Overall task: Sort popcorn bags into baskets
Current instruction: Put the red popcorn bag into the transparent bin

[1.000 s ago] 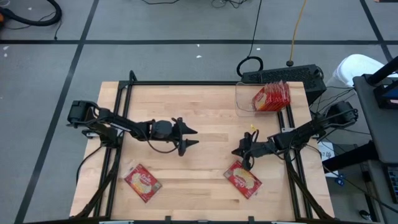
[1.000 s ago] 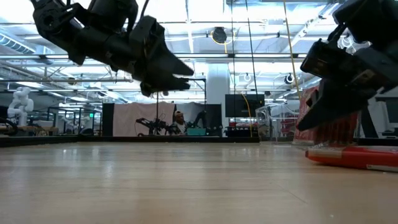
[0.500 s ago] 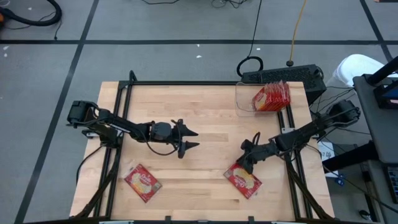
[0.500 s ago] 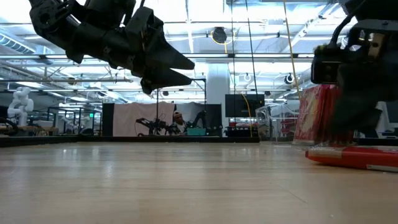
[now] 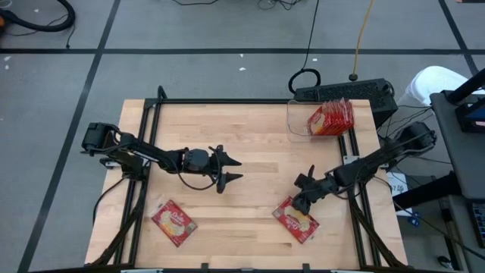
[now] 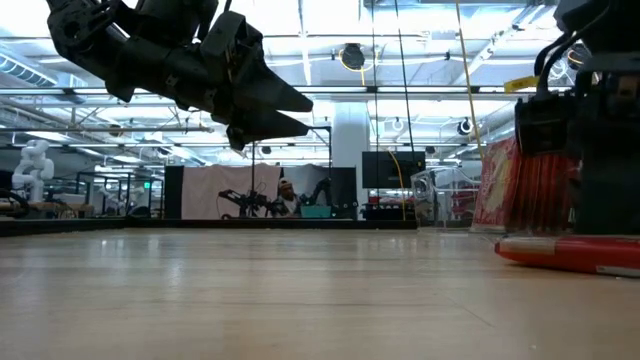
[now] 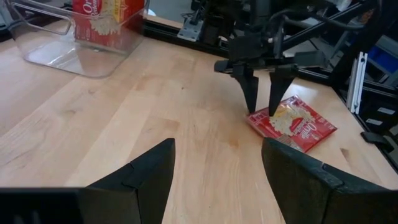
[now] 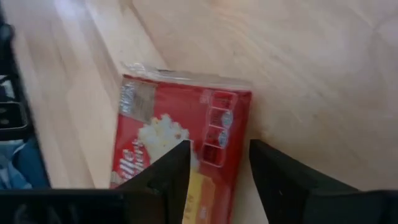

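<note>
- The right gripper point(image 5: 301, 205) is low over a popcorn bag point(image 5: 296, 218) near the front edge of the table point(image 5: 258, 152), its jaws spread over the bag's edge, holding nothing.
- A second bag point(image 5: 173, 222) lies flat at the front left.
- The left gripper point(image 5: 233, 169) hovers at mid-table, jaws spread wide, empty.
- The clear basket point(image 5: 297, 121) stands at the far right corner, with red bags point(image 5: 332, 117) upright inside.

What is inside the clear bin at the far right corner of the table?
The bin holds red popcorn bags standing on edge, packed against its right side; the left part shows bare bottom. How many bags there are cannot be counted, since they cover each other.
</note>
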`<state>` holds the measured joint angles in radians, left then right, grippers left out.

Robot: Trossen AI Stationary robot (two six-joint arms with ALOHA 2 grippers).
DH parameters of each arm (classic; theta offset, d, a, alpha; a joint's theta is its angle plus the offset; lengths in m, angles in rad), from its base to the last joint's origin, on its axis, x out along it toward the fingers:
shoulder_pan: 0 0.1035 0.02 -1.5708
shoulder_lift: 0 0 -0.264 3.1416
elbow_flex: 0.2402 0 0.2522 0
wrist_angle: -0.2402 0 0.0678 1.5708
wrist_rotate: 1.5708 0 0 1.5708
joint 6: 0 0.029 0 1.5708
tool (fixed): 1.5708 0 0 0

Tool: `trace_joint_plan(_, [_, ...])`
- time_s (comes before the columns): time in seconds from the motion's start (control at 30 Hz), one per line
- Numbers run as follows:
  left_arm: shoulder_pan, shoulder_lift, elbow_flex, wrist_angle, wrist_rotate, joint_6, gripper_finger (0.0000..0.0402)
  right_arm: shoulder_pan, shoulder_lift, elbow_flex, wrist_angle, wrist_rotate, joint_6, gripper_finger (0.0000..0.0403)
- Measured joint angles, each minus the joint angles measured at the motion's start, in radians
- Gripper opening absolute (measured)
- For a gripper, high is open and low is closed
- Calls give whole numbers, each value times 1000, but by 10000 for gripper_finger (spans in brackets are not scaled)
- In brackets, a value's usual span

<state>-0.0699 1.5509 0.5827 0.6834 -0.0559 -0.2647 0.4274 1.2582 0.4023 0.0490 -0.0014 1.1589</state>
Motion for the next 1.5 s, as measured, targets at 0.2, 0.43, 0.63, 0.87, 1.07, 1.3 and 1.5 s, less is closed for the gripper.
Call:
trace_joint_plan(0.2, [0,0,0,0,0,8,246,0,68,3,46,14,8,134])
trace_joint_plan(0.43, [0,0,0,0,0,18,246,0,151,3,135,56,44,26])
trace_joint_plan(0.63, [0,0,0,0,0,18,246,0,173,-1,277,188,-39,4])
trace_joint_plan(0.87, [0,0,0,1,0,16,246,-3,157,-2,522,390,-272,1])
trace_joint_plan(1.07, [0,0,0,2,-3,30,246,-9,157,-1,622,543,-417,0])
trace_joint_plan(1.3, [-12,0,0,34,-9,83,246,-9,157,-1,808,765,-634,0])
trace_joint_plan(1.5, [-5,0,0,38,-72,118,246,-9,156,-1,965,872,-810,0])
